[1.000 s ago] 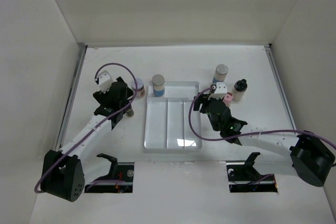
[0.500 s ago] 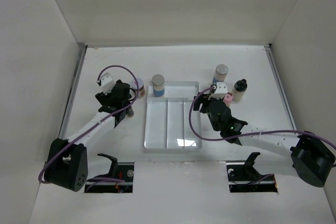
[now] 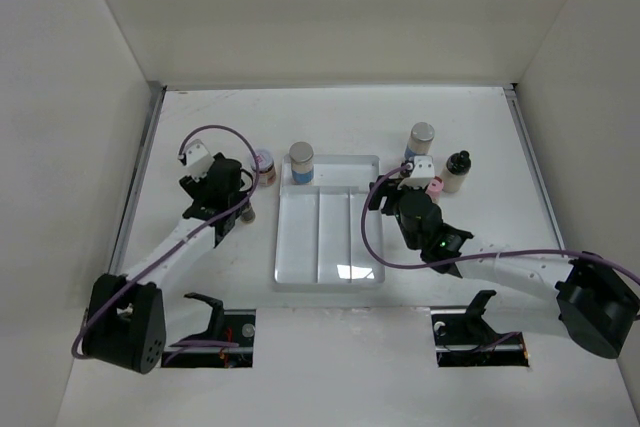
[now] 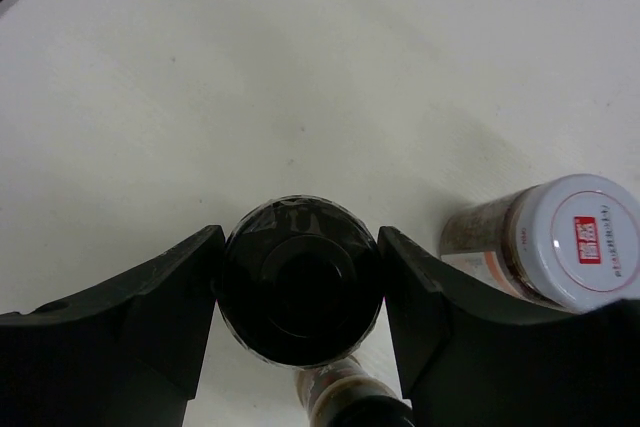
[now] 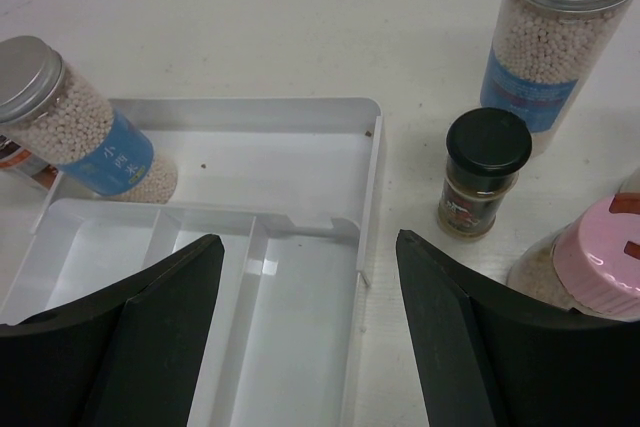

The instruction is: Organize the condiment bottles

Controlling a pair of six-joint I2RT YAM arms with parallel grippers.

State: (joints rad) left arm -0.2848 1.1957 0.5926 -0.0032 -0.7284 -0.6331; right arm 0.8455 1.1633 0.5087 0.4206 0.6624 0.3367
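In the left wrist view my left gripper (image 4: pixel 298 282) is shut on a black-capped bottle (image 4: pixel 298 277). A second black-capped bottle (image 4: pixel 345 402) stands just behind it, and a white-capped jar (image 4: pixel 560 242) is to the right. From above, the left gripper (image 3: pixel 240 201) is left of the clear tray (image 3: pixel 290 247). My right gripper (image 5: pixel 308 247) is open and empty over the tray's right edge (image 5: pixel 365 197). Near it are a grey-capped blue-labelled bottle (image 5: pixel 75 127), a tall grey-capped one (image 5: pixel 555 37), a small black-capped jar (image 5: pixel 485 172) and a pink-capped jar (image 5: pixel 600 267).
The three-compartment tray sits mid-table with one bottle in it. The grey-capped bottle (image 3: pixel 301 162) stands at its far left corner. White walls enclose the table on the left, back and right. The right gripper (image 3: pixel 378 197) hovers at the tray's right side.
The left wrist has shifted slightly back and to the left around the black-capped bottle. The right arm and the other bottles have not moved.
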